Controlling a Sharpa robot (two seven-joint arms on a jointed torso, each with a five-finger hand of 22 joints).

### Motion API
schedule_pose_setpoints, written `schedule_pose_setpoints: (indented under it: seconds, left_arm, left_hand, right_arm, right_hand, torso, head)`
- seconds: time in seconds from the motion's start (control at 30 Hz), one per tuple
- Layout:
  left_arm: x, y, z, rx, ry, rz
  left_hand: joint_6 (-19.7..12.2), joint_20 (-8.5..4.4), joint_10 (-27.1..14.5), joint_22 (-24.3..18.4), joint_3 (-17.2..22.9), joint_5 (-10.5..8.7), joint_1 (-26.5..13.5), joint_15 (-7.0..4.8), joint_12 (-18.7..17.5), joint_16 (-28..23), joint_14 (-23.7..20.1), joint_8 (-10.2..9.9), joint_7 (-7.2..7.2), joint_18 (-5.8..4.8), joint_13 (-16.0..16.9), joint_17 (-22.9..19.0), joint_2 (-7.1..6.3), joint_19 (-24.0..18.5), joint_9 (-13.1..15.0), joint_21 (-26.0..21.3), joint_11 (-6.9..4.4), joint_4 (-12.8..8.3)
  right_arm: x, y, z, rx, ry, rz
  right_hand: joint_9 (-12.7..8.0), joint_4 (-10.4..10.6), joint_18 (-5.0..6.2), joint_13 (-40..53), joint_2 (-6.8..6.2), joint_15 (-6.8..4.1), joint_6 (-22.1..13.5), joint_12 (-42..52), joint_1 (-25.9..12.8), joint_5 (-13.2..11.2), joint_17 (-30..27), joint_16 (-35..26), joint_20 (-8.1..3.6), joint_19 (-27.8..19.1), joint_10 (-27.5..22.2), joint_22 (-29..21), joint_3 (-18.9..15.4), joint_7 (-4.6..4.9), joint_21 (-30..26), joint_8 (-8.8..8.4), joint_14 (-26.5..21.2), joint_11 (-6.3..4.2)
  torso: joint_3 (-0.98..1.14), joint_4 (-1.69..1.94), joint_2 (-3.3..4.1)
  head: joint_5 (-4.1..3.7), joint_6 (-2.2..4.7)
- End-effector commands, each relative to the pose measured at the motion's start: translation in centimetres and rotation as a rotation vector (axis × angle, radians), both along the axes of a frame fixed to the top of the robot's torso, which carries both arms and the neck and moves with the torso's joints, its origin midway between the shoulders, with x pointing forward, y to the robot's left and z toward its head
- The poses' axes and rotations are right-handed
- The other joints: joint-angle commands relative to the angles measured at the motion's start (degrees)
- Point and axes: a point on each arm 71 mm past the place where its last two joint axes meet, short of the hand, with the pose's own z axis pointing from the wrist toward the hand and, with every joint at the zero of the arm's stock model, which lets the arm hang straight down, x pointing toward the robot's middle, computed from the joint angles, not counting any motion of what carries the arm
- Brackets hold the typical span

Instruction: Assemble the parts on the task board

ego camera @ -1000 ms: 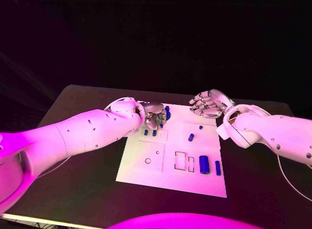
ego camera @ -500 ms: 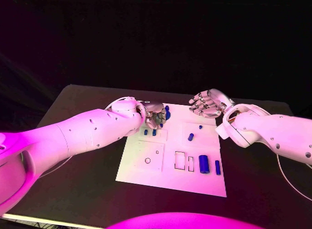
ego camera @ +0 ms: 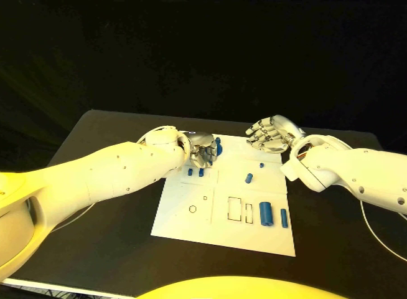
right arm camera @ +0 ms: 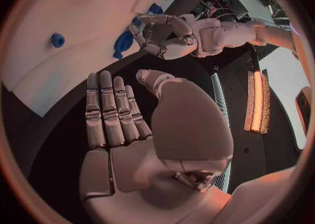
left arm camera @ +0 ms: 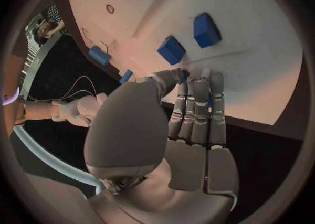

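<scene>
The white task board (ego camera: 223, 232) lies mid-table. My left hand (ego camera: 201, 151) hovers low over its far left corner. Thumb and fingertips (left arm camera: 197, 85) pinch a blue part (ego camera: 218, 147), which is mostly hidden behind the fingers; a sliver of this blue part (left arm camera: 186, 74) shows at the thumb tip. Two small blue blocks (ego camera: 195, 172) stand in the board just in front of that hand. My right hand (ego camera: 271, 134) hangs above the far right corner, its fingers (right arm camera: 108, 108) straight and apart from the thumb, holding nothing.
A blue cylinder (ego camera: 266, 213) and a thin blue bar (ego camera: 284, 217) lie at the board's near right, beside two rectangular slots (ego camera: 234, 210). A small blue peg (ego camera: 249, 179) sits mid-board. A round hole (ego camera: 193, 209) is at the near left. Black table (ego camera: 96, 205) surrounds the board.
</scene>
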Motion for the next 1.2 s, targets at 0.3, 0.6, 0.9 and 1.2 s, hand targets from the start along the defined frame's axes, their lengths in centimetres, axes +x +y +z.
schedule_pose_setpoints:
  seconds: [0.3, 0.6, 0.9, 1.2]
  left_arm:
    - [-0.54, -0.1, -1.03, 0.013, 0.058, -0.016]
    - [-0.42, 0.07, -0.9, -0.006, 0.037, -0.012]
    - [-0.34, 0.19, -0.68, -0.033, 0.016, -0.003]
    - [-0.6, 0.69, -0.05, -0.079, -0.005, 0.011]
  left_hand:
    - [4.4, -0.59, 4.7, 1.5, 1.3, -0.35, 0.0, -0.72, 0.4, 4.8, 5.4, -0.7, 0.68, 0.87, 0.0, 6.4, 1.86, 0.3, 1.2, 2.4, -0.96, -1.7]
    - [7.0, -1.76, 8.6, 3.3, 1.8, -0.35, 0.4, -2.02, -0.5, 8.7, 11.3, -1.6, 0.56, 0.84, -0.2, 13.7, 3.46, 1.5, 2.4, 5.2, -2.32, -3.5]
    - [7.6, -1.92, 9.0, 3.7, 1.9, -0.28, -0.1, -1.97, -2.1, 9.0, 12.0, -2.3, 0.63, 0.82, -0.6, 14.1, 3.62, 1.6, 2.9, 5.8, -2.15, -3.9]
    - [7.2, -1.91, 9.4, 3.9, 2.1, -0.19, -0.5, -1.79, -3.5, 9.2, 12.5, -3.3, 0.83, 0.82, -0.9, 14.3, 3.38, 1.7, 3.2, 6.1, -1.89, -4.2]
  right_arm:
    - [-0.02, 0.21, 0.04, 0.007, -0.004, 0.016]
    - [0.01, 0.29, -0.02, 0.009, 0.005, 0.021]
    - [0.03, 0.32, -0.04, 0.011, 0.006, 0.022]
    - [0.03, 0.29, -0.04, 0.011, 0.005, 0.022]
  right_hand:
    - [-0.1, 0.1, 0.58, 0.0, 0.09, 0.2, 0.4, -0.4, -0.2, 0.2, -0.1, -0.2, 0.08, -0.4, 0.6, -0.1, 0.3, 1.26, 0.0, -0.29, -0.1, 0.12]
    - [-0.2, 0.2, 0.56, 0.0, 0.09, 0.27, 0.5, -0.6, -0.3, 0.2, -0.2, -0.3, 0.12, -0.5, 0.6, -0.3, 0.2, 1.42, 0.0, -0.47, -0.2, 0.21]
    - [-0.2, 0.2, 0.56, 0.0, 0.19, 0.32, 0.6, -0.8, -0.5, 0.3, -0.3, -0.4, 0.16, -0.5, 0.7, -0.4, 0.2, 1.5, -0.1, -0.59, -0.2, 0.28]
    - [-0.2, 0.2, 0.55, 0.0, 0.23, 0.33, 0.6, -0.9, -0.5, 0.3, -0.3, -0.4, 0.17, -0.5, 0.7, -0.4, 0.2, 1.5, -0.1, -0.62, -0.2, 0.28]
  torso:
    - [-0.02, -0.01, 0.01]
    - [0.01, 0.02, -0.01]
    - [0.01, -0.01, -0.02]
    - [0.0, -0.03, 0.0]
  head:
    - [0.0, -0.04]
    - [-0.11, -0.1]
    - [0.0, 0.17]
    - [-0.12, 0.39]
